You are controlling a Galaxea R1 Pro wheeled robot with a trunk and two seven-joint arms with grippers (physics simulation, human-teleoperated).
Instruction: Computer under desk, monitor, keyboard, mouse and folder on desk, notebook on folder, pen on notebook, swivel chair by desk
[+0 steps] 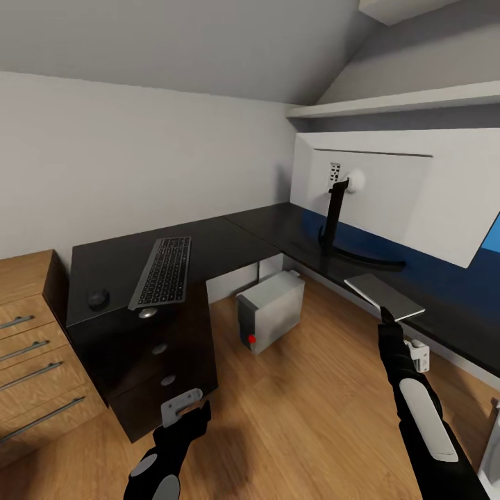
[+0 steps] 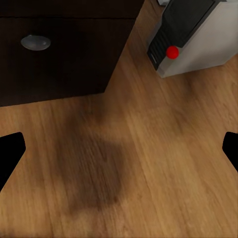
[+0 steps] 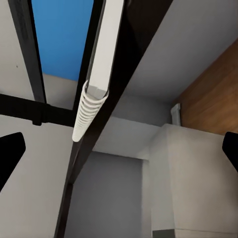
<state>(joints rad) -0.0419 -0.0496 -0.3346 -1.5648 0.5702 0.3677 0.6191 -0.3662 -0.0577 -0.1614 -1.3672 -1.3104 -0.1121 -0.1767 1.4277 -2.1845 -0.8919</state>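
L arm low, forearm angled up toward the counter [image 1: 208, 239] drawer unit, its pincer [image 1: 182, 406] just short of the bottom drawer, fingers [image 2: 11, 151] spread wide, nothing between. R arm stretched fwd and up, R pincer [image 1: 387, 316] at the counter's front edge; fingertips [image 3: 10, 153] apart, empty.

computer [image 2: 198, 39] stands on plank floor [image 2: 148, 163]; drawer knob [image 2: 35, 42] nearby

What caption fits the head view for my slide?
Keyboard and mouse on black desk, computer beneath, monitor at right.
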